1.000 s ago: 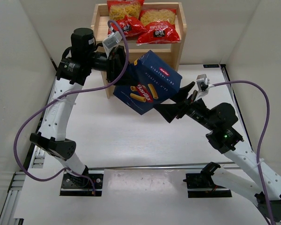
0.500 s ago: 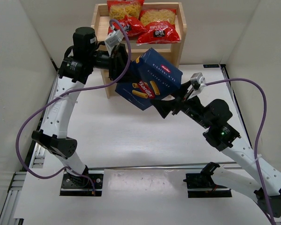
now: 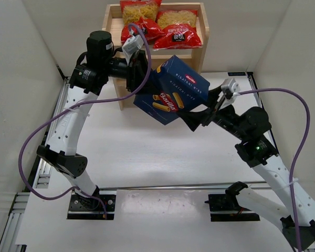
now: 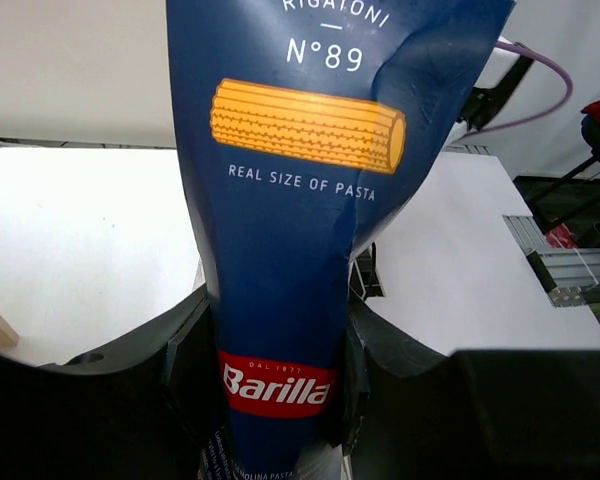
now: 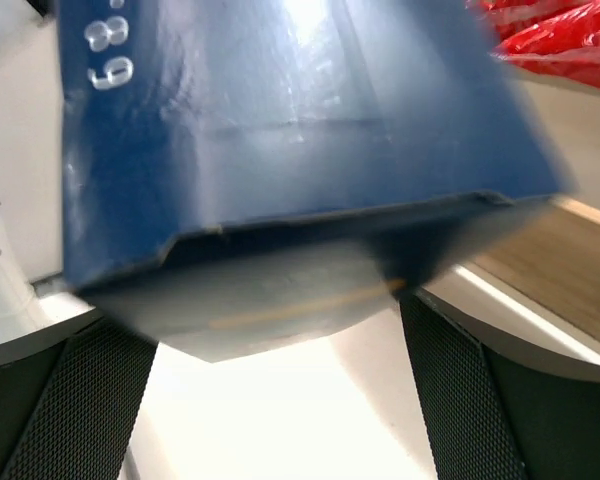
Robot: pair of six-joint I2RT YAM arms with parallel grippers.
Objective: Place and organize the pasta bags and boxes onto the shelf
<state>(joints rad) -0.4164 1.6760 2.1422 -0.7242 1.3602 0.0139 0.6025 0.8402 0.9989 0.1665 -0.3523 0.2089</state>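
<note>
Top external view: the pasta box point(image 3: 170, 90) hangs tilted above the counter point(image 3: 147, 152), just at 6 o'clock of the shelf point(image 3: 202, 37), having crept a little toward 3 o'clock within the last second. The left jaws pinch its 9 o'clock side hard enough to crease the card, while the right jaws stand spread about its 3 o'clock end, apparently not gripping. With both bags point(image 3: 170, 32) on the top tier, the box seems bound for a lower one.
</note>
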